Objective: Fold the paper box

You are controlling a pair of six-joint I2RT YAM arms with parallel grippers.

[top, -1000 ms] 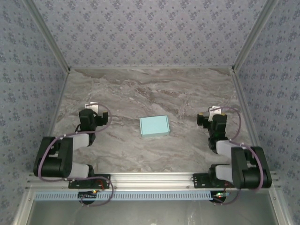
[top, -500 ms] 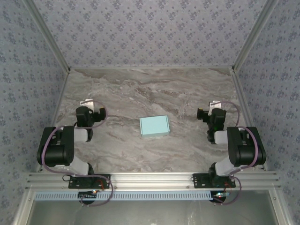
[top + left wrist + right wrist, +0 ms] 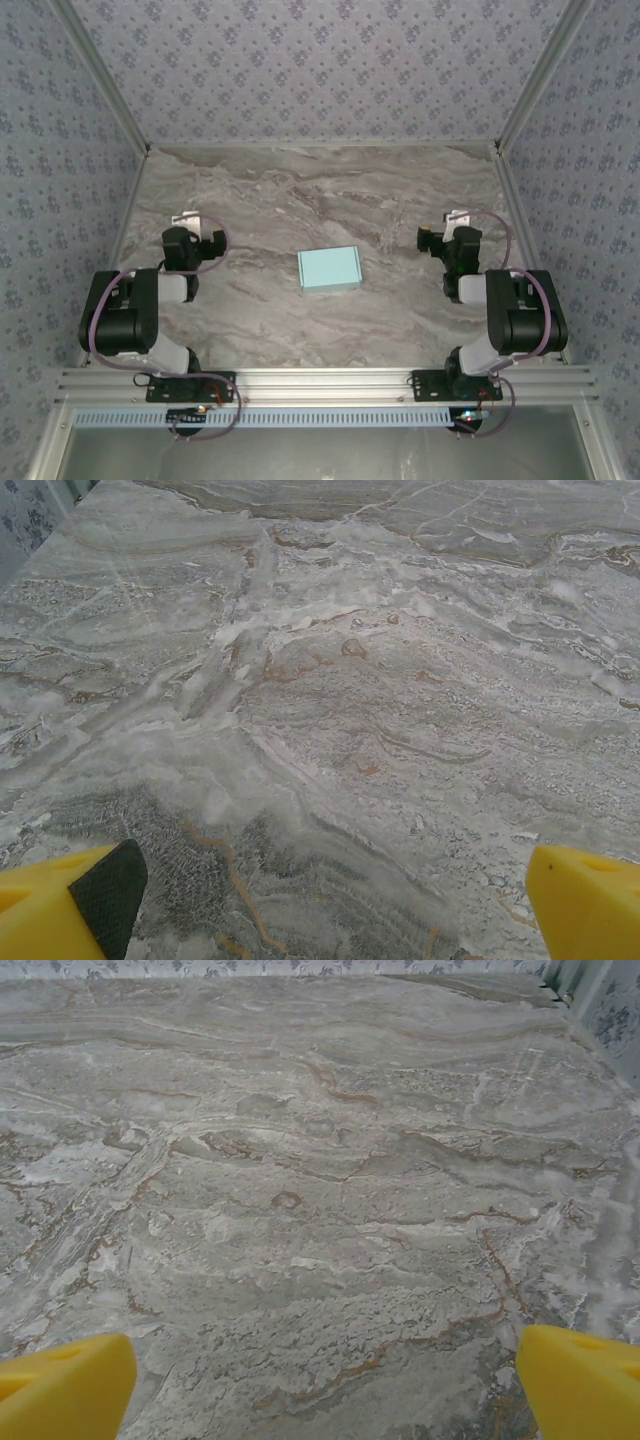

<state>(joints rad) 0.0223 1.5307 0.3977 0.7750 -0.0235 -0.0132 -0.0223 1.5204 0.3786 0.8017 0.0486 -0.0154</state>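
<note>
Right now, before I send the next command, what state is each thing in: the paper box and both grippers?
paper box: plain rectangle with no flaps sticking out, lying flat on the table, between the arms, touched by neither gripper.
left gripper: open, empty, off to the left of the box.
right gripper: open, empty, off to the right of the box.

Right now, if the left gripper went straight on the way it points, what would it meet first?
Most likely the marble tabletop: the left gripper, jaws open, tilts down toward it. The paper box lies off to its right, outside that line.
</note>
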